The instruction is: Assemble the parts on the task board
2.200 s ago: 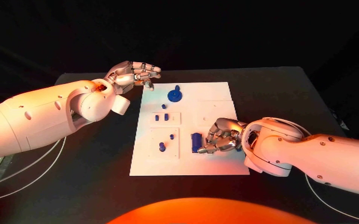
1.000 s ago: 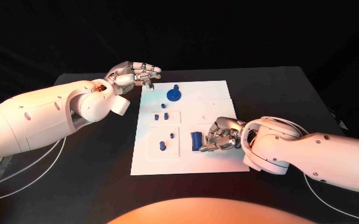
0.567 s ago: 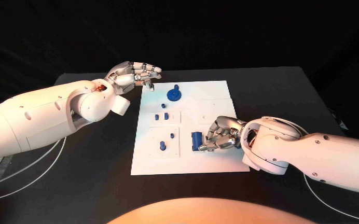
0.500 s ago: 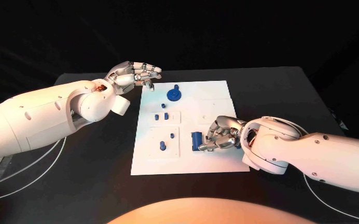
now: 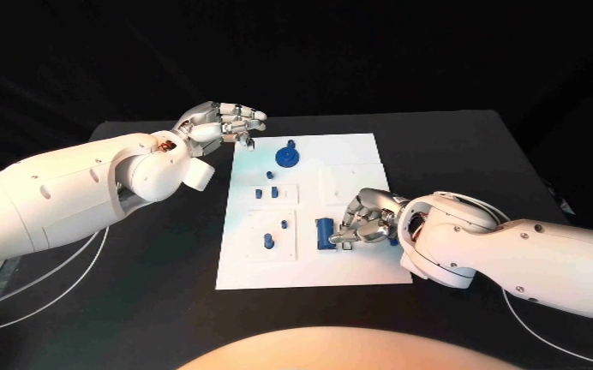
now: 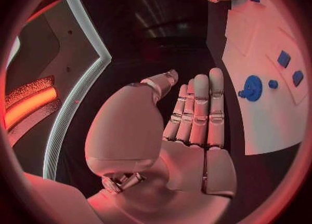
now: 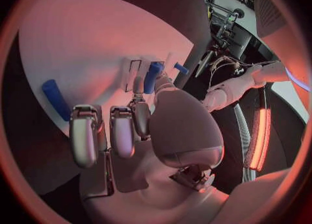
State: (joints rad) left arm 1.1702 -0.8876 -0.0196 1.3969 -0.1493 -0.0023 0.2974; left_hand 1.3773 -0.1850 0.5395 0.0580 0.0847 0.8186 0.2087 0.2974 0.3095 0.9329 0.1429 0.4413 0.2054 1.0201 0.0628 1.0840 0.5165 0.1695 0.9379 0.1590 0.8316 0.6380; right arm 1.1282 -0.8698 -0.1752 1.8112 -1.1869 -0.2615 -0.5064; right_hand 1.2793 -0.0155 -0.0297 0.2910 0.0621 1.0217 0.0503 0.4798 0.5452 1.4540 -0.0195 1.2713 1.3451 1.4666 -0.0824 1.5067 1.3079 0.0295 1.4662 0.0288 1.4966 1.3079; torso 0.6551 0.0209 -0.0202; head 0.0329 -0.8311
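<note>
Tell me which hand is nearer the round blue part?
Left. The left hand hovers just off the board's corner near the round blue part; the right hand is farther down the board.

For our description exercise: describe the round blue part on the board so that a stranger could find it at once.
Start at the white task board mid-table. Go to its far end, near the left robot hand. There lies the round blue part, the one disc-shaped piece; the other blue pieces are small blocks or bars.

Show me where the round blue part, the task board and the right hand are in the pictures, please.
round blue part (image 5: 288, 158): head view, on its disc.
task board (image 5: 352, 149): head view, bare far corner area.
right hand (image 5: 360, 226): head view, on the knuckles.
</note>
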